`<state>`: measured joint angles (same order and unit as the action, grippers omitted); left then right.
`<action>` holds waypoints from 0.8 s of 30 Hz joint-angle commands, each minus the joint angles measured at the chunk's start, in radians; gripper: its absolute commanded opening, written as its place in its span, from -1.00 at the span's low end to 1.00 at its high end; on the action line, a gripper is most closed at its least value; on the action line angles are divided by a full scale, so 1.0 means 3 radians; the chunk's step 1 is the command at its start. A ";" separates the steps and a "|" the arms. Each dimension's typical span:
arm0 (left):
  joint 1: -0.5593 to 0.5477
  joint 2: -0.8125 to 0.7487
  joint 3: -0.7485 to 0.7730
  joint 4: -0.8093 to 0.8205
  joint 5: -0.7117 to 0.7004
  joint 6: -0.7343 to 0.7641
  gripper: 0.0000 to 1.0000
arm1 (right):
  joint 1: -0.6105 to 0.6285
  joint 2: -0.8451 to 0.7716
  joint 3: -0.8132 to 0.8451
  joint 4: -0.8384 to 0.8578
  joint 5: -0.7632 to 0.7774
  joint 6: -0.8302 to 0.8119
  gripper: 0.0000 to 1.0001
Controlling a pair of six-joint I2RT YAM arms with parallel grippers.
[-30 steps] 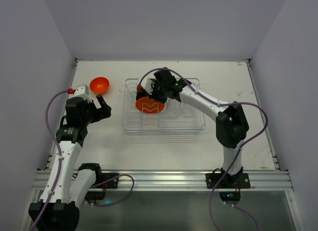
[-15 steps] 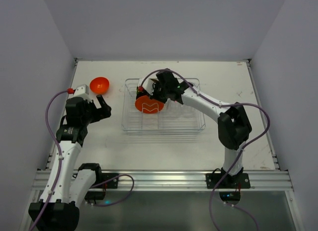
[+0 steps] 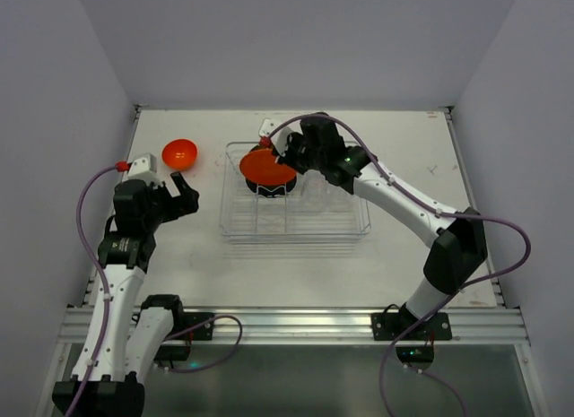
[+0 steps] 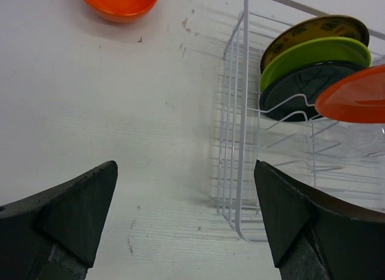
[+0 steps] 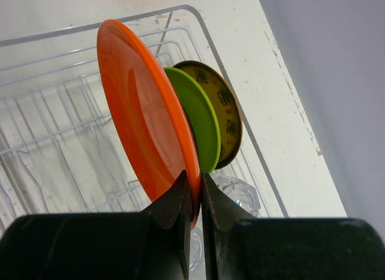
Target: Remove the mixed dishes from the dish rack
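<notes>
R gripper [image 5: 194, 185] is pinched on the rim of the round glossy orange plate [image 5: 144, 117], jaws nearly together w/ only the plate's edge between them. The plate is tilted over the far-left part of the large clear wire-ribbed dish rack [image 3: 362, 221]. Can't tell whether its low edge touches the ribs, and the left wrist view cuts it off at the frame edge. Just behind it stand a lime green round plate [image 5: 203, 120] and a yellow-brown patterned plate [image 5: 224, 108]. The round black plate [image 4: 298, 84] shows clearly from the left wrist and from above. A clear glassy shape [image 5: 237, 192] by the rack floor is too blurred to name. L gripper [image 4: 185, 171] hangs wide open, holding nothing, over the white table [image 4: 120, 111] left of the rack. A small glossy orange bowl [image 4: 119, 2] lies on the table beyond it, far side cut off.
</notes>
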<state>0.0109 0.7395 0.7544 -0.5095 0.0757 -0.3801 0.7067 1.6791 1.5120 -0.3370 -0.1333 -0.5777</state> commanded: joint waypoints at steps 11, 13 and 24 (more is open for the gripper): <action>0.0000 -0.0308 0.0108 0.1293 0.1750 -0.0200 1.00 | 0.0002 -0.0841 -0.0024 -0.0185 0.0378 0.2633 -1.00; -0.0138 -0.0190 0.0119 0.1650 0.1946 -0.0282 1.00 | -0.0024 -0.0918 -0.0131 -0.0242 0.0312 0.2942 -1.00; -0.0956 0.0327 0.0446 0.1703 0.1190 -0.0323 1.00 | -0.0090 -0.1480 -0.0877 0.0116 -0.0230 0.3751 -1.00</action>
<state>-0.2203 0.8215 0.8440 -0.0387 0.4873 -0.4713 0.6857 1.2835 1.2774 -0.3874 -0.1509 0.4568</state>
